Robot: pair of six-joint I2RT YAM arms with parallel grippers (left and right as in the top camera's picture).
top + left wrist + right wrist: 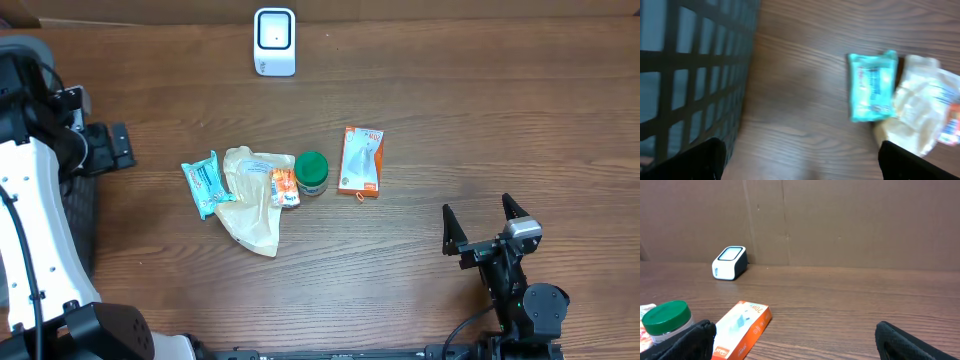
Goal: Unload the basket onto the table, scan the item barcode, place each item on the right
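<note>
Wood table [500, 120]; scanner [274, 40] by cardboard wall [850, 220].

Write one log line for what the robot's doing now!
left gripper: open, empty | right gripper: open, empty | scanner: untouched, far edge | orange box, green-lid jar, teal packet: mid-table, none picked

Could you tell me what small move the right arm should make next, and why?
Probably advance the right gripper, its fingers open and empty, toward the orange-and-white cardboard box: it is the nearest item, and nothing lies by the white scanner yet.
</note>
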